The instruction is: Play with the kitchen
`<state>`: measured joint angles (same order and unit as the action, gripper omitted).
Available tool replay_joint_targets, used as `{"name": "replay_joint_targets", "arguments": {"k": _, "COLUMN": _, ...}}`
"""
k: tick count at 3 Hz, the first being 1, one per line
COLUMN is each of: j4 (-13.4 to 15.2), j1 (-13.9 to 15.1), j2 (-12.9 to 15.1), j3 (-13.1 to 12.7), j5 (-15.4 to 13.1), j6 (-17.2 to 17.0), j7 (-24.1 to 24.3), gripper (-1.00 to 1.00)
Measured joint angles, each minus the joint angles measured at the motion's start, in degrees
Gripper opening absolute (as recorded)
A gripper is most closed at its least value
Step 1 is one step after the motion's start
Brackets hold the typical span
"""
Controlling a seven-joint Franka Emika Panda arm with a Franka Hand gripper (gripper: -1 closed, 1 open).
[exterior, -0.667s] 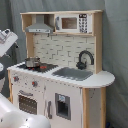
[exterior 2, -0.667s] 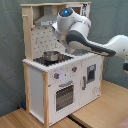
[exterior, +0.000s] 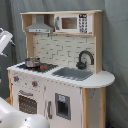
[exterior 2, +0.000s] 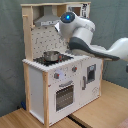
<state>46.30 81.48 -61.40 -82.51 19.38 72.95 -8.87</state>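
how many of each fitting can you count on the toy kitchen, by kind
On the kitchen, in the first exterior view:
pot on the hob: 1
sink: 1
tap: 1
hood: 1
microwave: 1
knobs: 2
oven door: 1
Total: 8
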Motion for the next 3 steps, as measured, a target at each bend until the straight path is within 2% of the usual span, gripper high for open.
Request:
{"name": "replay_joint_targets", "arguments": {"k": 1, "j4": 0.0, "j1": -2.2, "j2": -1.1, "j3": -0.1, "j5": -5.2, "j6": -1.2, "j7": -0.3, "gripper": 1.0}}
{"name": "replay_joint_targets", "arguments": {"k": 2, "j4": 0.0, "j1": -4.9, "j2": -3.4, "j3": -0.2, "j5": -11.2, "j6": -2.5, "j7": -0.8, "gripper": 1.0}}
{"name": "replay_joint_targets", "arguments": {"k": 3, "j4": 0.1, "j1": -7.1, "j2": -6.5, "j3": -0.3, "j5": -15.9, "j6": -2.9, "j7": -1.8, "gripper": 1.0}}
